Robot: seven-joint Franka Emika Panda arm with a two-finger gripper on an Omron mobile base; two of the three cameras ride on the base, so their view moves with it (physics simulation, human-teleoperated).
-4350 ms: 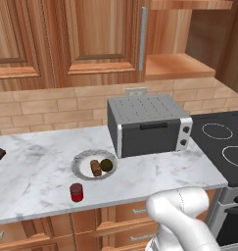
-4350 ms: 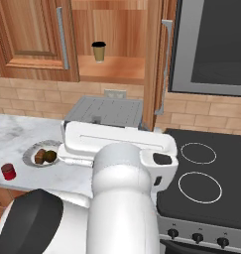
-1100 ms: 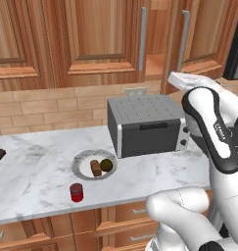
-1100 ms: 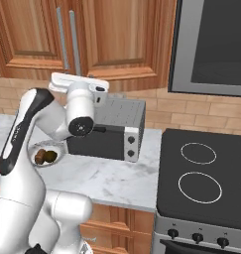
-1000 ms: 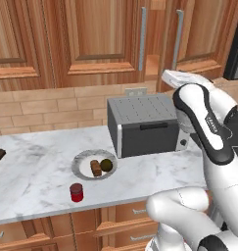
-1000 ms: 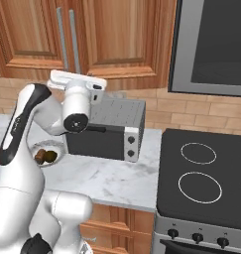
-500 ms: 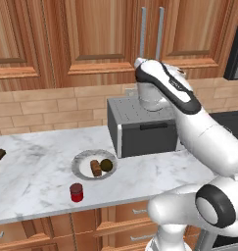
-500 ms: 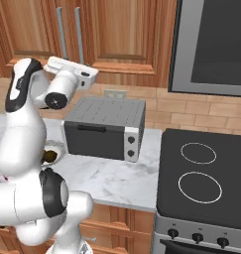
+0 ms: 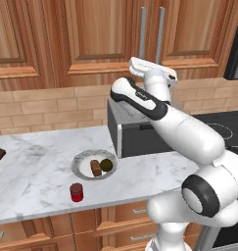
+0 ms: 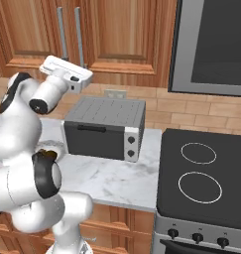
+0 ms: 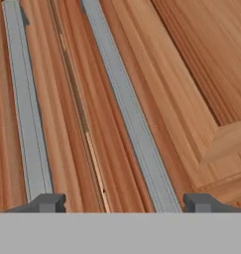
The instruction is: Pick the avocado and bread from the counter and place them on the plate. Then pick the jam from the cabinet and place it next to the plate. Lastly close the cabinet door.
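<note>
Plate (image 9: 83, 169) on desk (image 9: 32, 162) as landmark: bread (image 9: 95, 167) and avocado (image 9: 107, 164) on it, jam (image 9: 76, 192) just beside. Cabinet door (image 9: 189, 34) above looks shut; gripper (image 11: 123, 202) faces handles, jaws released, nothing held, probably from pushing door.

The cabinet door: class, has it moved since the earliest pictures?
Yes. The cabinet door has swung shut; its handle now stands beside the neighbouring door's handle, above the toaster oven.

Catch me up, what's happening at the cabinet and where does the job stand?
The arm's tool is open, held up at the two silver handles of the shut cabinet door. It holds nothing. On the counter, the bread and avocado sit on the plate, and the red jam stands just in front of it.
</note>
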